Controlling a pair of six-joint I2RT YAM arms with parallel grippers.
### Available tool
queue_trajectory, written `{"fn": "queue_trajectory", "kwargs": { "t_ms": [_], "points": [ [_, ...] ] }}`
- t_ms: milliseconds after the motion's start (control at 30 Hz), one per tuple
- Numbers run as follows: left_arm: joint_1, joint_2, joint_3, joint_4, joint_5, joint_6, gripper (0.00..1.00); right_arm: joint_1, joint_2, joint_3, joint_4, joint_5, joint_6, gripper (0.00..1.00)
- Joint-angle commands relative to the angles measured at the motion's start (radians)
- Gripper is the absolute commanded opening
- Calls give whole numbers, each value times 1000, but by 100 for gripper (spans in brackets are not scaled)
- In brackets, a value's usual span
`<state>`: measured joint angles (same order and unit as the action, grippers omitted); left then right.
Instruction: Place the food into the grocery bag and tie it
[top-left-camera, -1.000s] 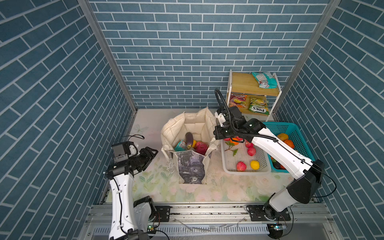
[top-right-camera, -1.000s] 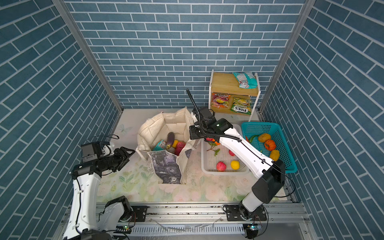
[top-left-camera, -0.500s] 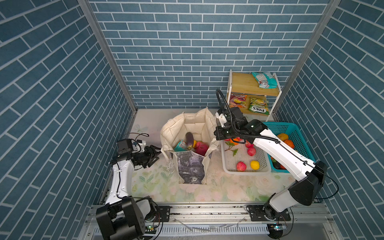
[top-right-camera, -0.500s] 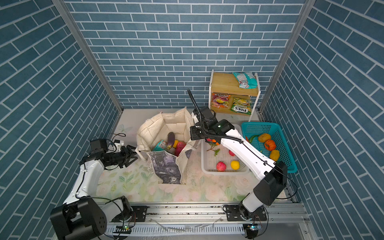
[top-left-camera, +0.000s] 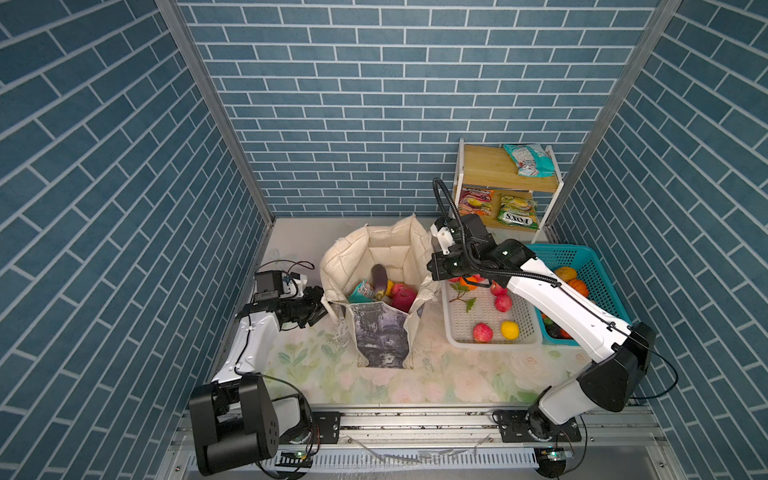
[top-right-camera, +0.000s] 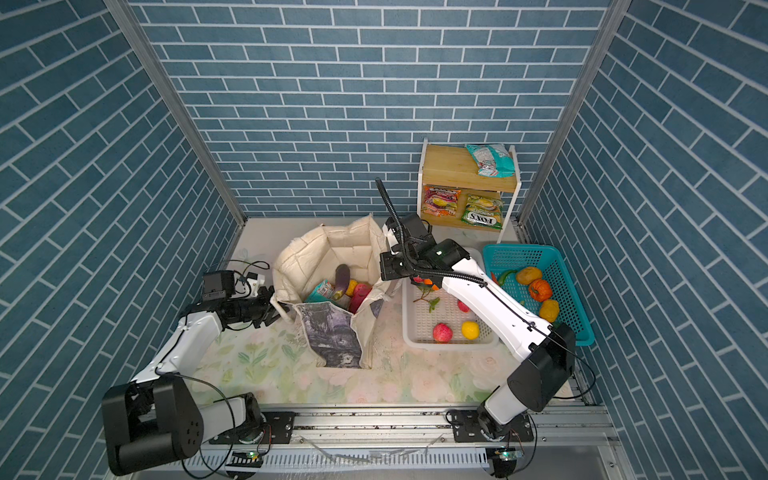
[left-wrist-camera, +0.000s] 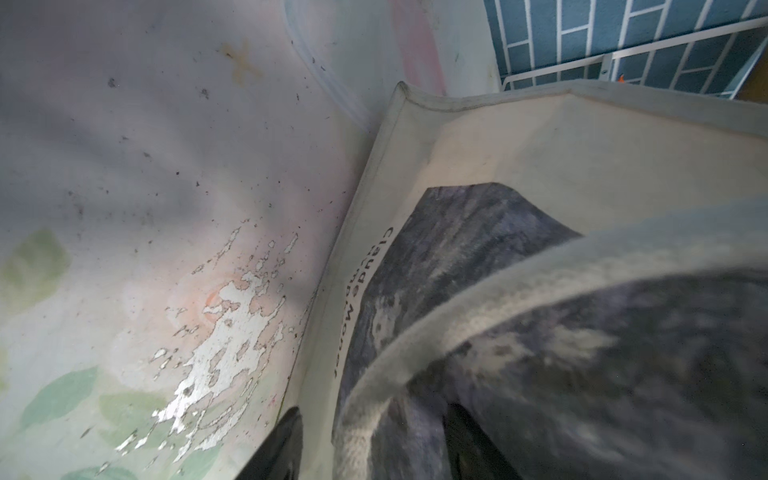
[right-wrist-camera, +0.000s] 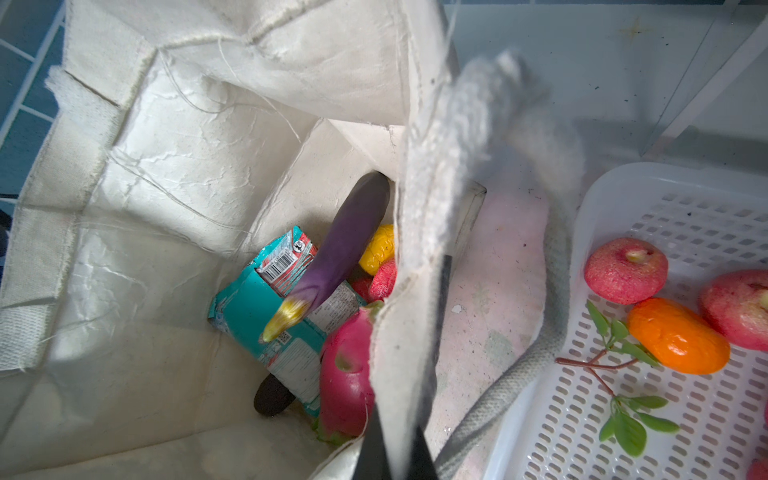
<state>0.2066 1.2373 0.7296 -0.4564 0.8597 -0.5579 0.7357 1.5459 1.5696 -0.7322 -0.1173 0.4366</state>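
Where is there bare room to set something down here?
Free: floral mat in front of the cream canvas tote bag up to the rail, and the strip behind it by the brick wall. Crowded: between tote and white perforated plastic basket, where the right pincer grips the tote's rim.

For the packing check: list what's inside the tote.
Tote: purple aubergine, teal snack packet, pink dragon fruit, yellow fruit, red fruit. Dark object partly under the packet; anything beneath is covered.

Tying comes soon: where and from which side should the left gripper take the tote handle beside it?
Take the handle mid-loop, where the strap arches clear of the tote wall. Come from the tote's left, where the left gripper sits, a finger either side of the strap.
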Motion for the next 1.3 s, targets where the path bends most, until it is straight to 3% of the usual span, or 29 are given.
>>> {"fn": "queue_trajectory", "kwargs": {
  "t_ms": [0,267,433,833,1067,1267],
  "points": [
    [-17,28,-9,22,-40,6,55,-7,-29,5,45,-4,-36,0],
    [-44,75,-4,39,-74,23,47,-7,-20,8,43,-6,-36,0],
    [-63,97,5,55,-71,20,37,-9,-13,9,43,-7,-36,0],
    [-41,-44,99,-108,-134,46,12,-10,-16,14,36,-2,-37,0],
    [68,-185,209,-290,-141,79,10,-10,-12,20,32,-4,-35,0],
    [111,-289,330,-357,-119,51,10,-10,-16,27,29,-1,-35,0]
  ]
}}
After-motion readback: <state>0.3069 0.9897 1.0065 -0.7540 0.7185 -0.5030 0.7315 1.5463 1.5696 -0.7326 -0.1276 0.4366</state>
